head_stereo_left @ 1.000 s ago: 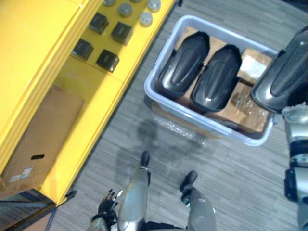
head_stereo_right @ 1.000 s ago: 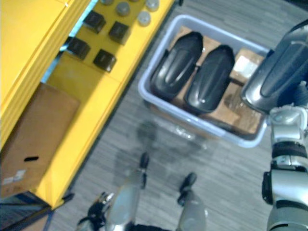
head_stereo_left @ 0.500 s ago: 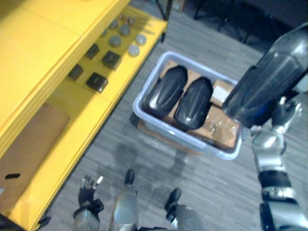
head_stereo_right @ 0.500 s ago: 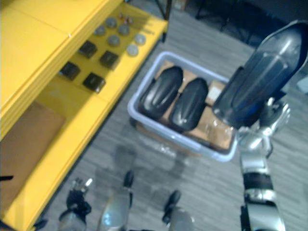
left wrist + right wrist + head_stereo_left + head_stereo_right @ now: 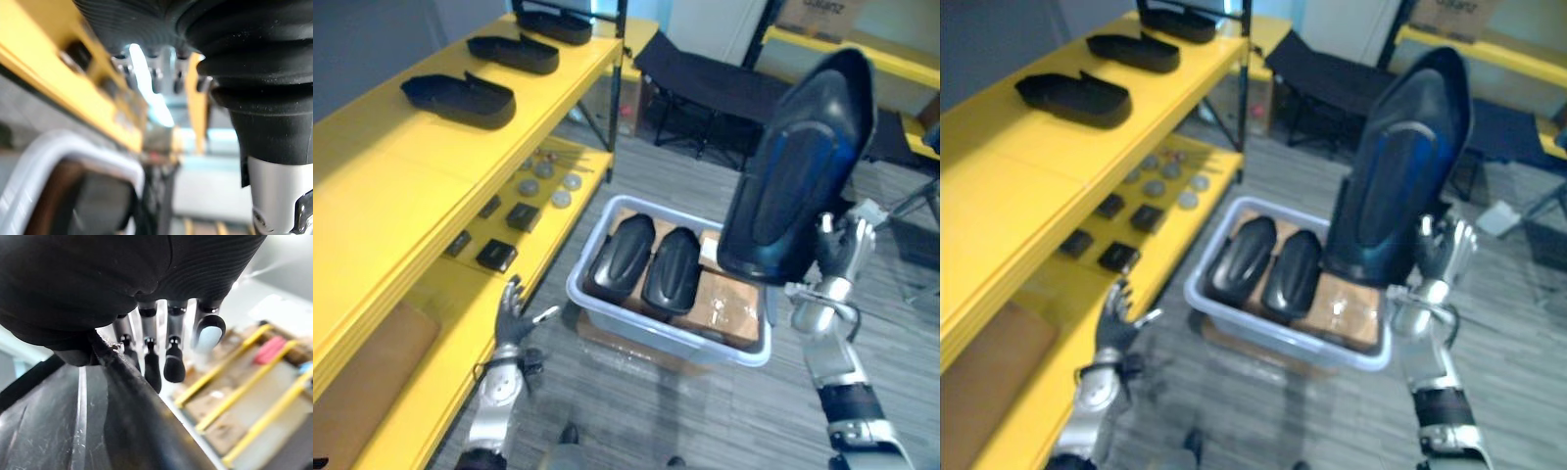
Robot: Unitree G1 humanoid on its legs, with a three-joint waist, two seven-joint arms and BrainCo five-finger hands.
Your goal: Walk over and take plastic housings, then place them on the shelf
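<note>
One glossy black elongated housing, upright in right robot hand.

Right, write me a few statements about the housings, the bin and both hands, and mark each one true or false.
1. The right hand grips a black housing upright, raised clear of the bin. True.
2. The bin is empty. False: two housings lie side by side in it, on cardboard.
3. The left hand holds a housing. False: it is open and empty, beside the yellow shelf.
4. Three housings lie on the top board of the yellow shelf. True.
</note>
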